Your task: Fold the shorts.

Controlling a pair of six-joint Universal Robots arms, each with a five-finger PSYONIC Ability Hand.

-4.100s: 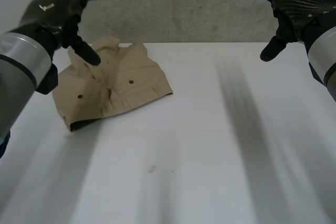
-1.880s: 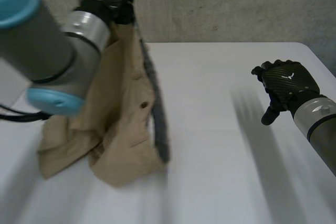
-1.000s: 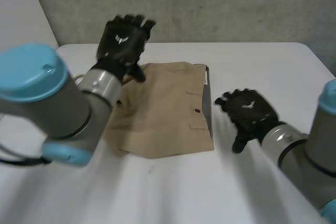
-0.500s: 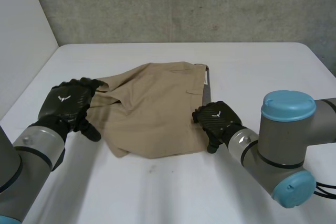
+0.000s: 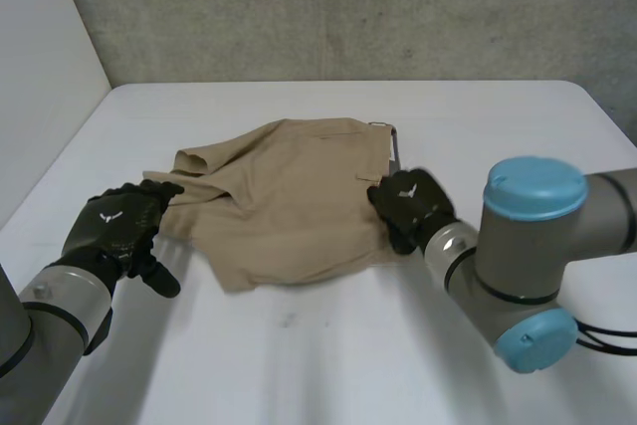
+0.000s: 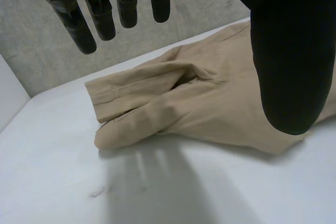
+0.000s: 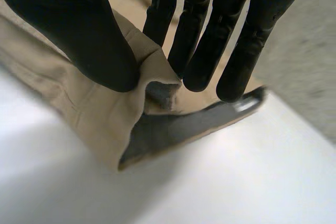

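We see the shorts [image 5: 289,201] lying rumpled left of centre on the surface [image 5: 338,355]: soft, light cloth that we judge will sag and slip unless taken at a firm hem or seam. Our right hand [image 5: 406,208], right of centre, pinches their dark-lined edge between thumb and fingers [image 7: 199,45], while our left hand [image 5: 117,231], lower left beside a leg hem, hangs relaxed, holding nothing; only the cloth's bunched folds stand in the way.

The black left hand [image 5: 117,229] was held low, fingers straight and spread from the thumb, holding nothing. The black right hand [image 5: 408,204], on a sharply bent grey arm [image 5: 503,256] with a light-blue cap, pinched an edge of the beige fabric shorts [image 5: 289,201] between thumb and fingers.
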